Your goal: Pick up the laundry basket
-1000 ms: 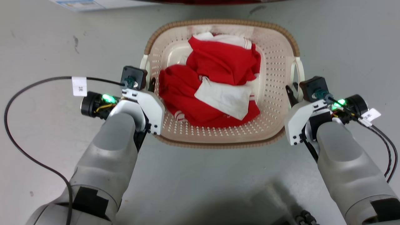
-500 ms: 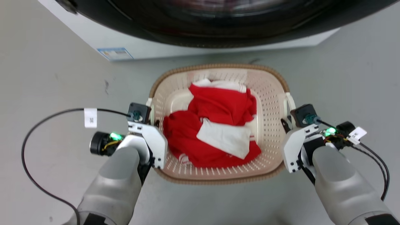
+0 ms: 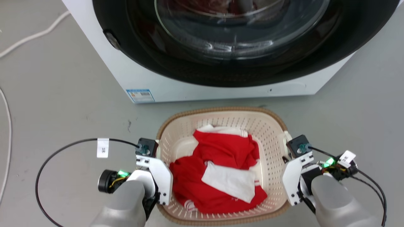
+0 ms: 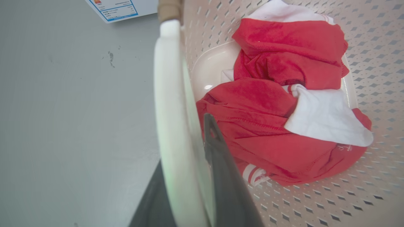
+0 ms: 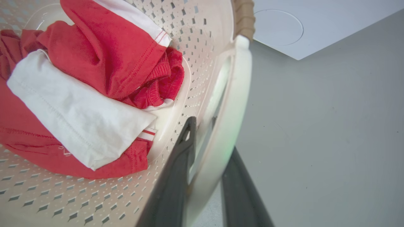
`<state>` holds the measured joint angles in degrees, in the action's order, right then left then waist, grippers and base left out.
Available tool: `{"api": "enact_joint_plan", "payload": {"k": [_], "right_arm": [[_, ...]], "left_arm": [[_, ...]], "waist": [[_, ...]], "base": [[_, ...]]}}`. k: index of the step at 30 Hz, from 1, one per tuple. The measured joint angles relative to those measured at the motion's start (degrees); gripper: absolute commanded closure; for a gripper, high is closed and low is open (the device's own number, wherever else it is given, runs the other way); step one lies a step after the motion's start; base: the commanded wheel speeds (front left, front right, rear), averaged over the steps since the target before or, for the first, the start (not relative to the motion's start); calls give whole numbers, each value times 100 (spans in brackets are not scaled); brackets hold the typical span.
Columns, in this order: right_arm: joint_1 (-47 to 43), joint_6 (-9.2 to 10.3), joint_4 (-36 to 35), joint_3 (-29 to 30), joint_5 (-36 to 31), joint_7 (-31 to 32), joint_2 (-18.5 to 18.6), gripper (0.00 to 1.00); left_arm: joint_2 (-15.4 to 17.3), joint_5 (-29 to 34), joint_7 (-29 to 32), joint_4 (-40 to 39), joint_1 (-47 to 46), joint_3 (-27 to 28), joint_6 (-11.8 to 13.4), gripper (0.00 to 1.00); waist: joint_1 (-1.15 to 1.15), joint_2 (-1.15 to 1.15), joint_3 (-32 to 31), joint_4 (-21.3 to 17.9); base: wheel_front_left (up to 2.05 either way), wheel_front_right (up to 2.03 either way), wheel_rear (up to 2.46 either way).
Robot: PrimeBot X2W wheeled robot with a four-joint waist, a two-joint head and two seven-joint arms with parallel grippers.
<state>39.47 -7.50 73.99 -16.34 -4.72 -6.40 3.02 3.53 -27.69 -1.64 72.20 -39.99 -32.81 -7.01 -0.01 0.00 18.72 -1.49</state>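
The laundry basket (image 3: 221, 111) is cream and perforated with a brown woven-look rim, and it sits low in the head view holding red and white clothes (image 3: 221, 170). My left gripper (image 3: 157, 153) is shut on the basket's white left handle (image 4: 170, 94), one dark finger (image 4: 217, 151) inside the wall and the other outside. My right gripper (image 3: 285, 157) is shut on the white right handle (image 5: 240, 78) in the same way, with its inner finger (image 5: 184, 148) against the perforated wall. Both grips show close up in the wrist views: left gripper (image 4: 186, 132), right gripper (image 5: 211, 138).
A white washing machine (image 3: 139, 78) with a large dark round door (image 3: 240, 37) stands just beyond the basket. Grey floor surrounds it. A pale cable (image 3: 31, 31) lies at the far left, and my own black cables (image 3: 53, 157) loop beside each arm.
The head camera has risen and tilted up: the washing machine has come into view and the basket sits lower and smaller. Both grippers stay clamped on the handles.
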Motion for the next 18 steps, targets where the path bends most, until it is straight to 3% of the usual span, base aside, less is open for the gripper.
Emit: {"api": "enact_joint_plan", "payload": {"k": [18], "right_arm": [[-643, 0, -2, -1415, 1291, 697, 0, 100]], "left_arm": [[207, -902, 565, -147, 720, -750, 1, 100]], "waist": [[0, 0, -1201, 26]], "base": [[0, 0, 0]]}}
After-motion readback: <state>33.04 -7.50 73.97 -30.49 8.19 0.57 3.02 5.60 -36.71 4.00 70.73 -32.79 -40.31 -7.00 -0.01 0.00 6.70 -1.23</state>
